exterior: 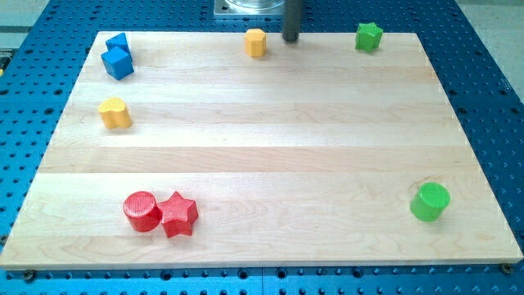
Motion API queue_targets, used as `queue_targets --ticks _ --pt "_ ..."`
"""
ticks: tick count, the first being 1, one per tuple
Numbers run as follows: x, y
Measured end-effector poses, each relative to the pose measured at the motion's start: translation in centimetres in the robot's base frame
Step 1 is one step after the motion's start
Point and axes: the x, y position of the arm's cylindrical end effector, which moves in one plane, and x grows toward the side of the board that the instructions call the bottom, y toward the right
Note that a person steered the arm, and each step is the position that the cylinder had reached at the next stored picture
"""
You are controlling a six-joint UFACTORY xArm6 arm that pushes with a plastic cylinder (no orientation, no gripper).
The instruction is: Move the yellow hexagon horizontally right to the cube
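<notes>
The yellow hexagon (256, 42) stands near the board's top edge, a little left of centre. My tip (291, 39) is just to its right, a small gap away, not touching it. A blue cube (119, 62) sits at the top left, with another blue block (117, 42) touching it from behind. The hexagon is far to the right of the cube.
A yellow heart-like block (115, 113) lies at the left. A red cylinder (141, 211) and red star (178, 215) touch at the bottom left. A green star (369, 36) is at the top right, a green cylinder (430, 201) at the bottom right. The wooden board (270, 156) lies on a blue perforated table.
</notes>
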Motion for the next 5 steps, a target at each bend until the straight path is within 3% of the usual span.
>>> queue_targets --ticks 3,4,5 --pt "12.8 -16.5" --pt "9.0 -12.2" --pt "6.1 -15.8"
